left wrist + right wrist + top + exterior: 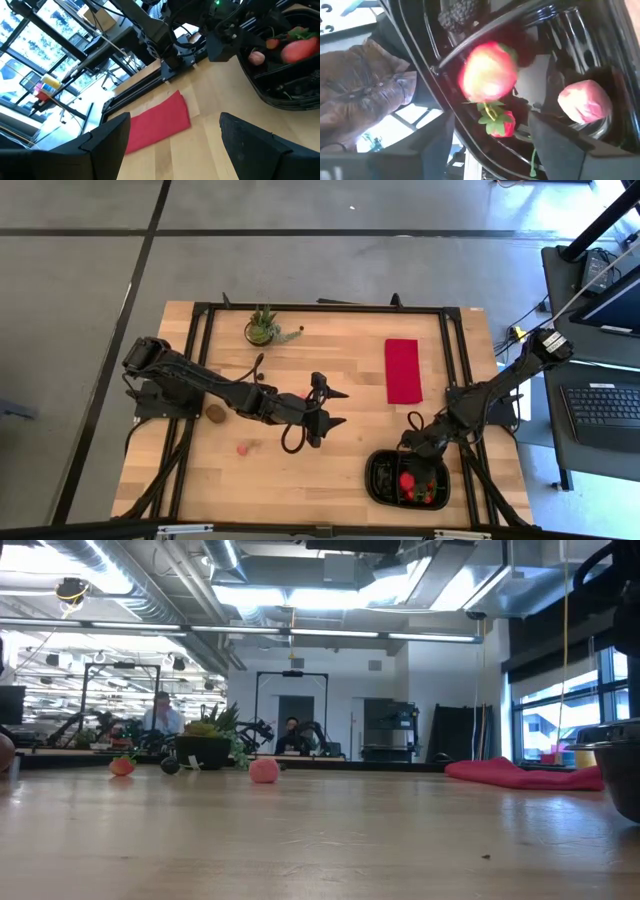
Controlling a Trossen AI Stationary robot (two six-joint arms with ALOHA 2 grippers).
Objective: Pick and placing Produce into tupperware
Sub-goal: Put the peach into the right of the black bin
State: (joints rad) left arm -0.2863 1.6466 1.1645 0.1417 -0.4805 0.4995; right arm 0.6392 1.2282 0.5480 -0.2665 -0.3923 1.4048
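Showing fruit point(489, 72) inside tupperware point(560, 30); right wrist, left wrist and high.

floor point(300, 210): grey, dark seams | ceiling lights point(300, 595): bright strips | window point(555, 705): daylight | desk point(600, 395): possibly a laptop

Bare wooden worktop point(330, 470) open along the near edge between the small pink fruit piece point(242, 448) and the black oval plastic tray point(372, 480). Left pincer point(334, 408), fingers spread, sits mid-worktop. Right pincer point(418, 442) blocks the tray's far rim. Flat red cloth point(402, 370) and potted green plant point(262, 328) lie far.
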